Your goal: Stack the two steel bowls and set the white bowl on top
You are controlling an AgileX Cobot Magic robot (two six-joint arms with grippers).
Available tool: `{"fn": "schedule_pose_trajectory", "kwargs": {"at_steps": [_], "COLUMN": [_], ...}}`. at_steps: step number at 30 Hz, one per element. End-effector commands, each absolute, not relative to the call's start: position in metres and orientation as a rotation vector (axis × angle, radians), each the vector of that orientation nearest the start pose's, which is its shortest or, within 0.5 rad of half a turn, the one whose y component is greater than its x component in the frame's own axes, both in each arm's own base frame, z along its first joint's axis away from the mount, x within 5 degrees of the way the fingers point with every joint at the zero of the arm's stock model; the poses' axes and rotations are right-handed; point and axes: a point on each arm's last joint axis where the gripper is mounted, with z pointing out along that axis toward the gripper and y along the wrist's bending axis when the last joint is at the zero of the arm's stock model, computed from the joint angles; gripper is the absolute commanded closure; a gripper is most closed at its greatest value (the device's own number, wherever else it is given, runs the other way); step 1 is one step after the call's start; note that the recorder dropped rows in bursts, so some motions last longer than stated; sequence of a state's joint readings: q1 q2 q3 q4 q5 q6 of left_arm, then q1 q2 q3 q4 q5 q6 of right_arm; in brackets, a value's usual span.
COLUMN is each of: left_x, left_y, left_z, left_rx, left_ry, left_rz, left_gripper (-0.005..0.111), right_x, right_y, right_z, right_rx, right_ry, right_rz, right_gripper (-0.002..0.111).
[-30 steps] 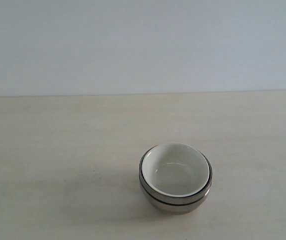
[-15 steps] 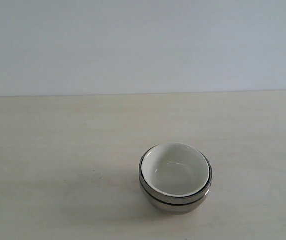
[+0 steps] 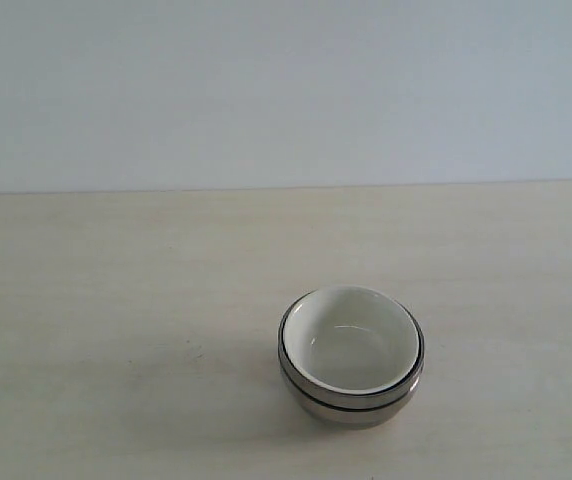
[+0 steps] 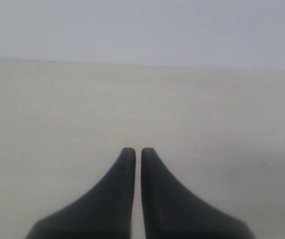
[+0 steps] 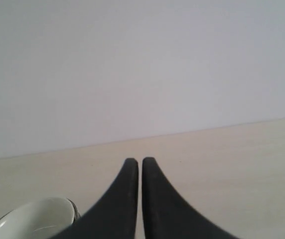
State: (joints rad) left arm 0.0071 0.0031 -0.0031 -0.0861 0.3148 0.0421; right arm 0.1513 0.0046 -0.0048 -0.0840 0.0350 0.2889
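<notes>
The two steel bowls (image 3: 350, 404) sit nested one inside the other on the table, right of centre near the front. The white bowl (image 3: 351, 335) rests inside the upper steel bowl, its rim just above theirs. No arm shows in the exterior view. In the left wrist view my left gripper (image 4: 134, 150) is shut, with nothing between its dark fingers, over bare table. In the right wrist view my right gripper (image 5: 140, 160) is also shut and holds nothing; the white bowl (image 5: 33, 219) and a sliver of steel rim (image 5: 75, 215) show beside it, apart from the fingers.
A pale wooden table (image 3: 116, 300) carries the stack, and its far edge meets a plain light wall (image 3: 286, 90). Nothing else stands on the table in any view.
</notes>
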Motion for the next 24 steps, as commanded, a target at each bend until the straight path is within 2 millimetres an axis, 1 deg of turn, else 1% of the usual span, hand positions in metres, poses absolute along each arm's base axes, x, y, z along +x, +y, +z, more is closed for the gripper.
{"fn": "schedule_pose_trajectory", "kwargs": {"at_steps": [1, 6, 11, 14, 18, 22, 24], "left_x": [0.054, 0.054, 0.054, 0.054, 0.054, 0.054, 0.054], "left_y": [-0.002, -0.002, -0.002, -0.002, -0.002, -0.002, -0.002], "left_z": [0.186, 0.186, 0.186, 0.186, 0.186, 0.186, 0.186], "left_rx": [-0.023, -0.023, -0.023, -0.023, -0.023, -0.023, -0.023], "left_ry": [1.79, 1.79, 1.79, 1.79, 1.79, 1.79, 1.79], "left_rz": [-0.054, -0.054, -0.054, -0.054, -0.054, -0.054, -0.054], "left_gripper": [0.103, 0.103, 0.103, 0.103, 0.103, 0.103, 0.103], "right_x": [0.056, 0.056, 0.056, 0.055, 0.055, 0.054, 0.054], "right_y": [0.008, 0.008, 0.008, 0.008, 0.008, 0.009, 0.009], "right_z": [0.21, 0.207, 0.196, 0.193, 0.191, 0.189, 0.189], "right_rx": [0.047, 0.057, 0.088, 0.092, 0.097, 0.15, 0.153], "right_ry": [1.529, 1.557, 1.674, 1.716, 1.737, 1.758, 1.758], "right_rz": [0.281, 0.286, 0.295, 0.29, 0.291, 0.361, 0.365], "right_gripper": [0.108, 0.108, 0.108, 0.108, 0.108, 0.108, 0.108]}}
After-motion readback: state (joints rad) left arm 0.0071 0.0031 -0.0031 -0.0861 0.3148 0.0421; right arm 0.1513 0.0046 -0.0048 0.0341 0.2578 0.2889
